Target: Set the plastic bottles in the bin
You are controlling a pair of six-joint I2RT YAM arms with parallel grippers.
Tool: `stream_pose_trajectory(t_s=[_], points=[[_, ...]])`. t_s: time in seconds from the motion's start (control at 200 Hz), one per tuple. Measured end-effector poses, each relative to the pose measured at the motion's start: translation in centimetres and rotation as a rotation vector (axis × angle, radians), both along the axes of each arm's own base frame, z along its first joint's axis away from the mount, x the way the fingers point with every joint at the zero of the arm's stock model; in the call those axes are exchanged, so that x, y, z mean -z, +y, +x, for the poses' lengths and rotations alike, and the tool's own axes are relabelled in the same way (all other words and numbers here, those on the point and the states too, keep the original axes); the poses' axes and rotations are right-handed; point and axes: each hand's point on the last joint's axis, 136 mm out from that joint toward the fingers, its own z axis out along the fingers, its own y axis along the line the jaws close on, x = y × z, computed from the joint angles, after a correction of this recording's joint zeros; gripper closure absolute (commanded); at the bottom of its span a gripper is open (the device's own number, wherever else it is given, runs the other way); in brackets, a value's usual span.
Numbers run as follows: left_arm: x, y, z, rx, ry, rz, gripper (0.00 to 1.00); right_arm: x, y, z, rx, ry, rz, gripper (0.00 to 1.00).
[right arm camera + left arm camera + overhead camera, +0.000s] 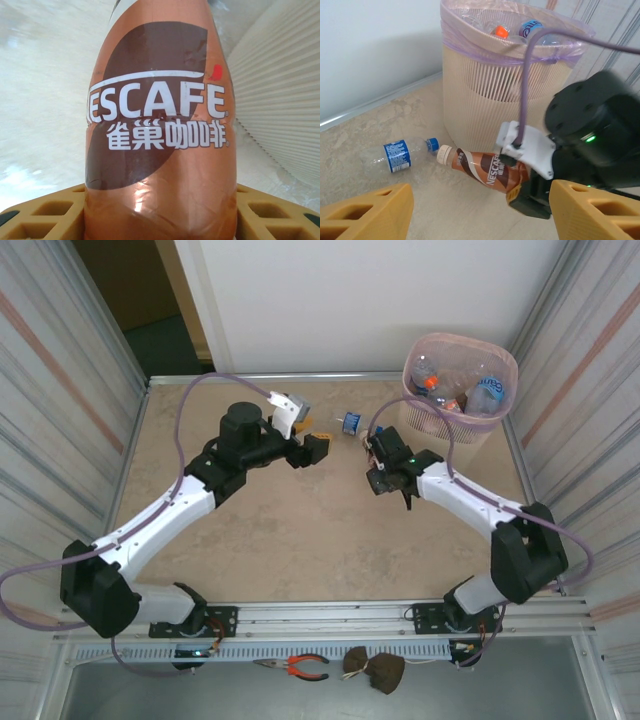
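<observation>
The right gripper has its jaws closed on the base of the brown bottle, just beside the bin. The left gripper has its jaws wide apart and empty, and a clear bottle lies on the counter.

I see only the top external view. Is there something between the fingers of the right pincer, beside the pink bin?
Observer: Yes. The right wrist view shows a brown Nescafe bottle between the yellow fingers.
Operator: Where does its cap point?
Observer: In the left wrist view, its cream cap is close to the blue cap of a clear bottle on the table.
Operator: And my left pincer?
Observer: The left pincer is open, nothing between its fingers.
</observation>
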Motion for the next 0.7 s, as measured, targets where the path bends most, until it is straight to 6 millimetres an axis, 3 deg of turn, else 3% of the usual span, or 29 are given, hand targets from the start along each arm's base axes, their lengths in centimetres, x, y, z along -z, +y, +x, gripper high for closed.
stream_pose_trajectory(t_s=[0.155, 0.361, 0.561, 0.701], points=[[0.0, 0.1, 0.1, -0.003, -0.001, -0.001, 0.28, -5.2, 1.0, -0.9, -0.049, -0.013, 0.161, 0.46], [0.0, 0.1, 0.1, -0.004, -0.001, -0.001, 0.28, -13.9, -0.1, -1.1, -0.054, -0.122, 0.345, 0.46], [-0.1, 0.1, 0.1, -0.004, -0.001, -0.002, 0.28, -21.6, -3.6, 0.1, 0.04, -0.225, 0.49, 0.48], [-0.1, 0.1, 0.1, -0.005, -0.002, -0.006, 0.28, -25.1, -6.7, 1.7, 0.127, -0.27, 0.552, 0.49]])
